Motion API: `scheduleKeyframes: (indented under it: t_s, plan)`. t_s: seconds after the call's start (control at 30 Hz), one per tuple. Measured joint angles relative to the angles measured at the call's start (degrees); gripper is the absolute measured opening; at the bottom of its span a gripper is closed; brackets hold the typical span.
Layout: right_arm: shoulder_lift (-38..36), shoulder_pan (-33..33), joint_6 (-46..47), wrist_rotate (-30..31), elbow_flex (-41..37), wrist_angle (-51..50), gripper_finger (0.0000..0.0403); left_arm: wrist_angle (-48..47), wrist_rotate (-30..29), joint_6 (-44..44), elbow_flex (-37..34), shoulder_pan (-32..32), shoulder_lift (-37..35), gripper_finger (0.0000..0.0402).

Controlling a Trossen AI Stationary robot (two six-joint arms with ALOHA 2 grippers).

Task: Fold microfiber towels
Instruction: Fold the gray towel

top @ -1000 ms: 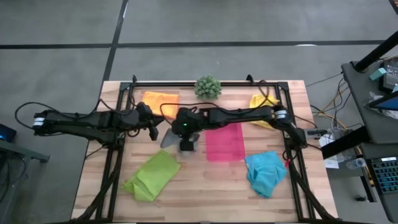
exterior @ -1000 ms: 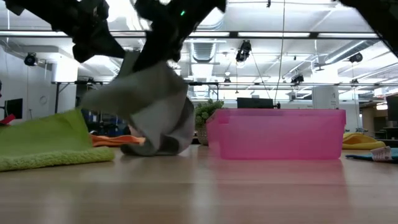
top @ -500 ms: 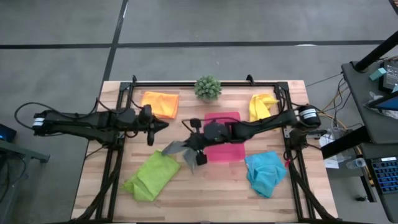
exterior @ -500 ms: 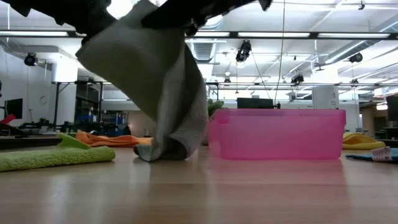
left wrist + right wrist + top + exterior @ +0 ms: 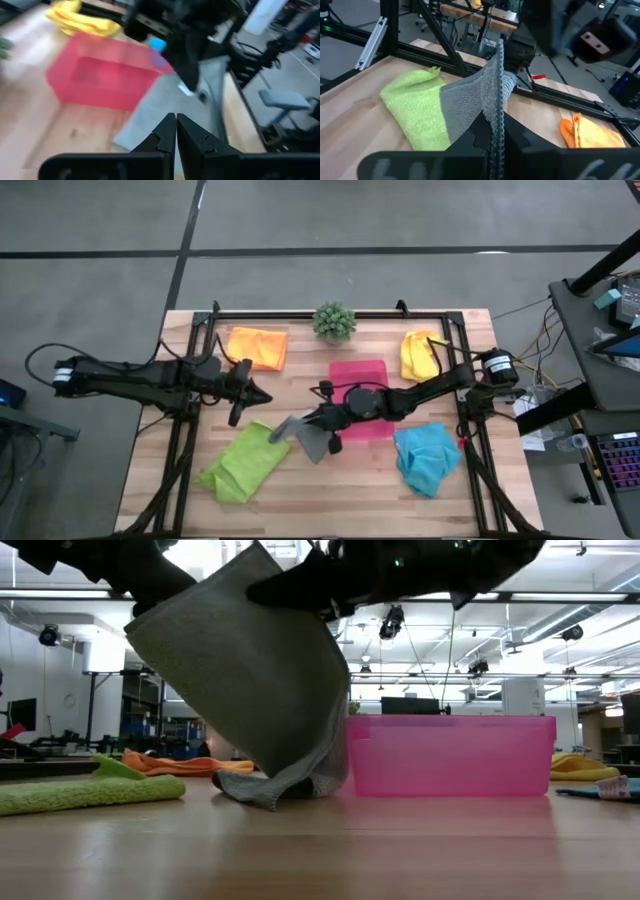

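The grey towel (image 5: 305, 442) hangs as a wide sheet (image 5: 250, 690) from my right gripper, just left of the pink tray (image 5: 360, 372). Its lower end (image 5: 265, 790) lies bunched on the table. My right gripper (image 5: 496, 135) reaches in from the table's right, over the tray, and is shut on the towel's upper edge. My left gripper (image 5: 262, 396) comes from the table's left and is shut on nothing. The lime green towel (image 5: 245, 465) lies crumpled beside it on the near left. My left gripper (image 5: 176, 120) is shut on nothing. The grey towel spreads out beyond the fingertips toward the other arm. The fingers come about level from the table's left. My right gripper pinches the grey towel's upper edge (image 5: 496, 100) between its two fingers, and the cloth stands as a thin upright band between them. The fingers come level from the table's right. The towel hangs below as a sheet, its bottom on the table.
An orange towel (image 5: 258, 347) lies at the far left, a yellow towel (image 5: 420, 355) at the far right, a turquoise towel (image 5: 427, 458) at the near right. A spiky green plant (image 5: 334, 320) stands at the far edge. Black frame rails (image 5: 190, 430) run along the table's sides.
My right gripper has gone toward the table's near edge, drawing the grey towel with it. The towel has spread from a hanging bunch into a wide sheet, its lower end trailing on the table. My left gripper has turned at the wrist toward the right gripper.
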Motion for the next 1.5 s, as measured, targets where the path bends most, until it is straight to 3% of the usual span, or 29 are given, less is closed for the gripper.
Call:
scheduleKeyframes:
  t_s: [0.2, 0.47, 0.57, 0.67, 0.8, 0.87, 1.17, 1.5]
  plan:
    - [0.00, 0.00, 0.12, 2.73, -0.52, 0.18, 0.0009, 3.81, 3.49, -4.53, -0.11, -1.17, 6.01, 0.0022]
    - [0.02, 0.00, -0.34, 2.82, -0.49, -0.01, 0.0009, 4.18, 4.21, -7.54, 0.52, -2.17, 13.28, 0.0123]
    - [0.02, 0.00, -0.31, 2.82, -0.69, -0.01, 0.0009, 4.20, 4.91, -7.47, 0.52, -2.17, 14.63, 0.0144]
    - [0.04, 0.00, -0.21, 2.84, -0.75, -0.10, 0.0009, 4.27, 6.89, -7.54, 0.55, -2.15, 15.70, 0.0148]
    - [0.04, -0.02, 0.15, 2.84, -0.75, -0.25, 0.0009, 4.17, 17.82, -8.24, 0.52, -2.16, 15.31, 0.0148]
    - [0.07, -0.02, 0.19, 2.84, -0.75, -0.32, 0.0009, 4.16, 19.75, -10.18, 0.52, -2.19, 14.45, 0.0148]
    - [0.09, -0.02, 0.60, 2.84, -0.75, -0.32, 0.0009, 4.35, 13.51, -10.66, 0.22, -2.17, 13.74, 0.0148]
    - [0.09, -0.02, 0.78, 2.84, -0.75, -0.32, 0.0009, 9.37, 13.26, -10.72, 0.20, -2.24, 19.00, 0.0148]
